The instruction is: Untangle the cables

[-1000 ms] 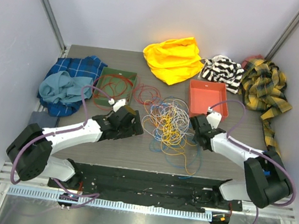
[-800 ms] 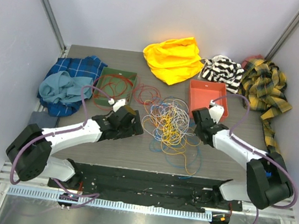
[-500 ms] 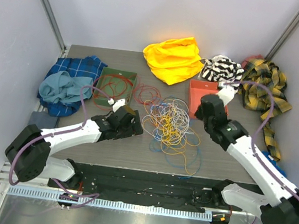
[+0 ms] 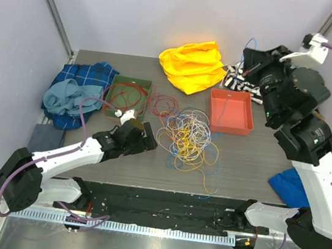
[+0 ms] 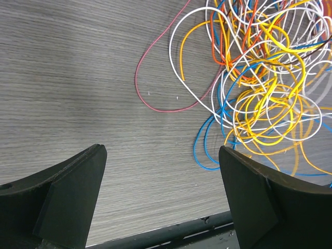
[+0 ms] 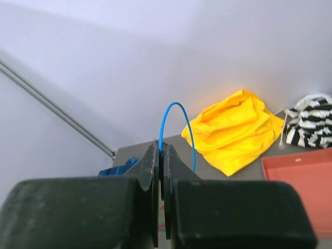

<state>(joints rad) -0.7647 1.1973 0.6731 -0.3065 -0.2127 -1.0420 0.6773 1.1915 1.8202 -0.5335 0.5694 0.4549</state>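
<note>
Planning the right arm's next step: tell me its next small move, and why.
Probably keep raising the right gripper, shut on a thin blue cable, to pull the cable out of the tangle. The cable is held high, still trailing down to the multicoloured cable tangle, and red cables already lie sorted in the green tray.

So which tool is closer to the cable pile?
Left. The left tool sits low beside the cable pile; the right tool, pinching a blue cable, is high behind it.
</note>
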